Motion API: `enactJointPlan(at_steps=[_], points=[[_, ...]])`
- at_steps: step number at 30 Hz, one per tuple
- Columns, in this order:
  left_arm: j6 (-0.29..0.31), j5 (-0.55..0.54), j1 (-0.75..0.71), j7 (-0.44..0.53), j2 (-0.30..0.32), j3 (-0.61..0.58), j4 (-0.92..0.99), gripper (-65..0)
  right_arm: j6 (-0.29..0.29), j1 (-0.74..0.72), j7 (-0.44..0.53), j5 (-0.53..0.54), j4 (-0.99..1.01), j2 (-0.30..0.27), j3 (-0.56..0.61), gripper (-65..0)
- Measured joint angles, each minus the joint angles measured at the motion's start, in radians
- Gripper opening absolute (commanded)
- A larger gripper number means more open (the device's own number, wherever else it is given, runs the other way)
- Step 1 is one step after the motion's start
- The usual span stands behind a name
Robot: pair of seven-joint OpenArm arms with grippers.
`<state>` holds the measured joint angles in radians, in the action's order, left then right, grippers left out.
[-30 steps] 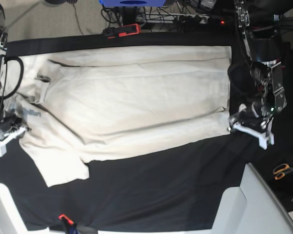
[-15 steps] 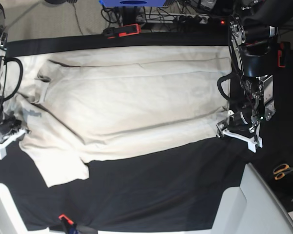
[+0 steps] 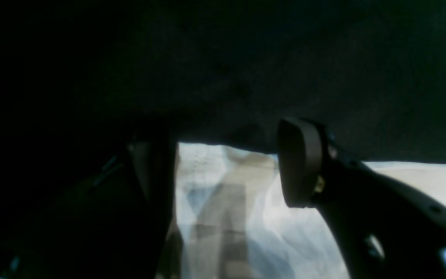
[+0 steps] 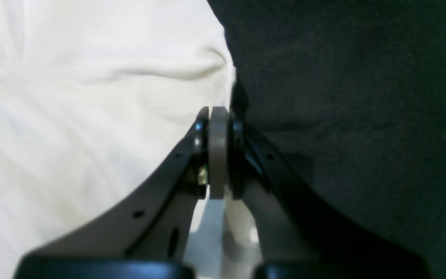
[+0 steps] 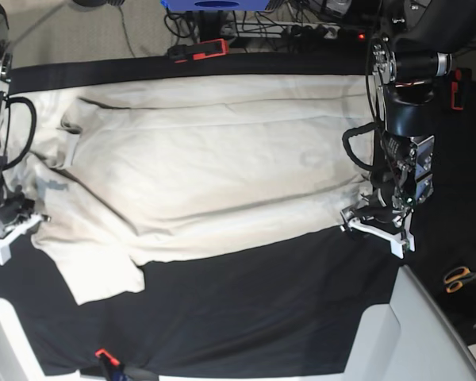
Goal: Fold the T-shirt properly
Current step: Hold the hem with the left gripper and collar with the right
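The cream T-shirt (image 5: pixel 206 159) lies spread flat on the black tablecloth (image 5: pixel 262 302), its hem toward the right and its sleeves toward the left. My left gripper (image 5: pixel 376 230) stands at the hem's lower right corner. In the left wrist view the left gripper (image 3: pixel 227 170) is open, one dark pad (image 3: pixel 300 162) on each side, with a strip of the T-shirt (image 3: pixel 223 201) lying between the jaws. My right gripper (image 5: pixel 12 230) is at the shirt's left edge, by the lower sleeve. The right wrist view shows that gripper (image 4: pixel 219 116) shut, pinching the edge of the T-shirt (image 4: pixel 91 116).
Orange-handled scissors (image 5: pixel 464 278) lie at the right edge. A pale grey surface (image 5: pixel 428 333) juts in at the lower right. A red-and-black clamp (image 5: pixel 198 50) holds the cloth's far edge, another clamp (image 5: pixel 107 361) the near edge. Cables crowd the floor behind.
My left arm has swung left and down, bringing its open gripper from beside the hem onto the hem's lower corner. The right gripper has barely shifted and stays shut.
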<state>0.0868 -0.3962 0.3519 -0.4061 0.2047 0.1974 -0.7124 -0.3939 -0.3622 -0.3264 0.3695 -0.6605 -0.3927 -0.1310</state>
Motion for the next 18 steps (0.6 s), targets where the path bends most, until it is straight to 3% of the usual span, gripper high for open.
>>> enactJointPlan(at_steps=[15,16,18], points=[[0.015,-0.008,-0.035,0.037,0.000,0.003,-0.012,-21.9,0.000,0.000,0.000,0.000,0.000,0.000,0.000,-65.0],[0.015,-0.008,-0.035,0.037,0.000,0.003,-0.012,-22.9,0.000,0.000,-0.001,0.000,0.000,0.000,0.000,-65.0],[0.014,-0.006,-0.035,0.037,0.000,-0.002,-0.012,-31.1,0.000,0.000,0.000,0.000,0.000,-0.001,0.000,-65.0]])
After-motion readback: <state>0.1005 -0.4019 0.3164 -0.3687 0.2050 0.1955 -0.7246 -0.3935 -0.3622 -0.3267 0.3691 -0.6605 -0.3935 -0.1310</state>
